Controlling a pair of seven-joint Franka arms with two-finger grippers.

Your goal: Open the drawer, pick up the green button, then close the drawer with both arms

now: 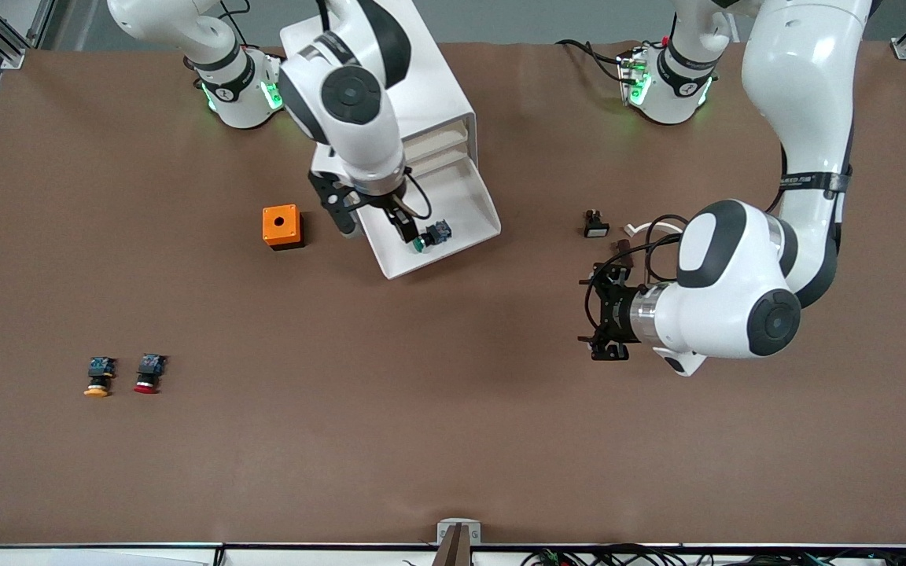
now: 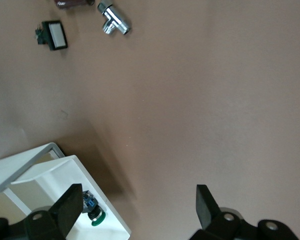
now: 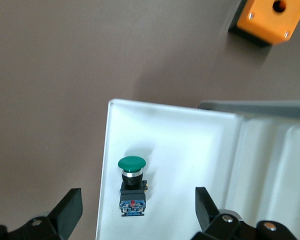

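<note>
The drawer (image 1: 465, 200) is pulled out of the white cabinet (image 1: 429, 86), its tray open toward the front camera. The green-capped button (image 1: 429, 236) lies on its side in the tray near the front lip. My right gripper (image 1: 374, 224) hangs open over the tray, one finger on each side of the button, not touching it. In the right wrist view the button (image 3: 131, 185) lies on the white drawer floor (image 3: 190, 145) between my open fingers (image 3: 67, 210). My left gripper (image 1: 591, 313) is open and empty over bare table toward the left arm's end; its view shows the drawer (image 2: 50, 180) and the button (image 2: 92, 210).
An orange box (image 1: 281, 226) stands beside the drawer toward the right arm's end. An orange-capped button (image 1: 97, 377) and a red-capped button (image 1: 149, 373) lie nearer the front camera. A black-and-white switch (image 1: 596, 226) and a chrome fitting (image 2: 114, 20) lie by the left arm.
</note>
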